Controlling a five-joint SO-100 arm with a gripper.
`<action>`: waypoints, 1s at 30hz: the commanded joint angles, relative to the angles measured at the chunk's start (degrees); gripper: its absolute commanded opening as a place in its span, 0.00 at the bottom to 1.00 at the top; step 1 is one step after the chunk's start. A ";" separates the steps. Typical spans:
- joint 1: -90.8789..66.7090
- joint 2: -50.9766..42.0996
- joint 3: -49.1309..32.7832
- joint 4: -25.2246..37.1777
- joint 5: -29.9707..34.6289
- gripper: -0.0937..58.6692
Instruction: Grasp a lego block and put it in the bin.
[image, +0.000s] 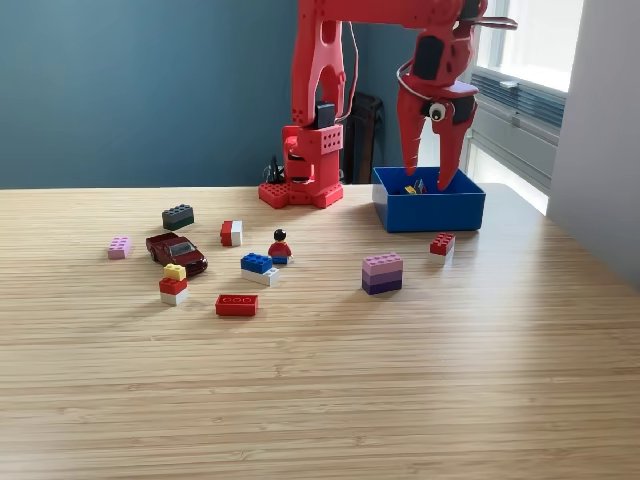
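The blue bin (430, 212) stands at the back right of the wooden table in the exterior view, with small blocks (412, 188) showing inside. My red gripper (430, 178) hangs straight down over the bin, its tips just inside the rim, open with nothing between the fingers. Several lego blocks lie on the table: a pink and purple stack (382, 273), a small red one (442, 244) beside the bin, a flat red one (237, 305), a blue and white one (259, 268), a red and white one (231, 233).
A dark red toy car (178, 252), a small minifigure (280, 247), a dark grey block (178, 216), a pink block (120, 246) and a yellow-red-white stack (174, 284) sit at the left. The arm's base (303, 170) stands behind, left of the bin.
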 joint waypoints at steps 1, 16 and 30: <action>11.87 5.10 -4.92 -0.44 -2.46 0.35; 15.91 4.83 -5.45 -0.53 -3.60 0.38; 16.00 4.83 -7.38 -0.53 -5.54 0.39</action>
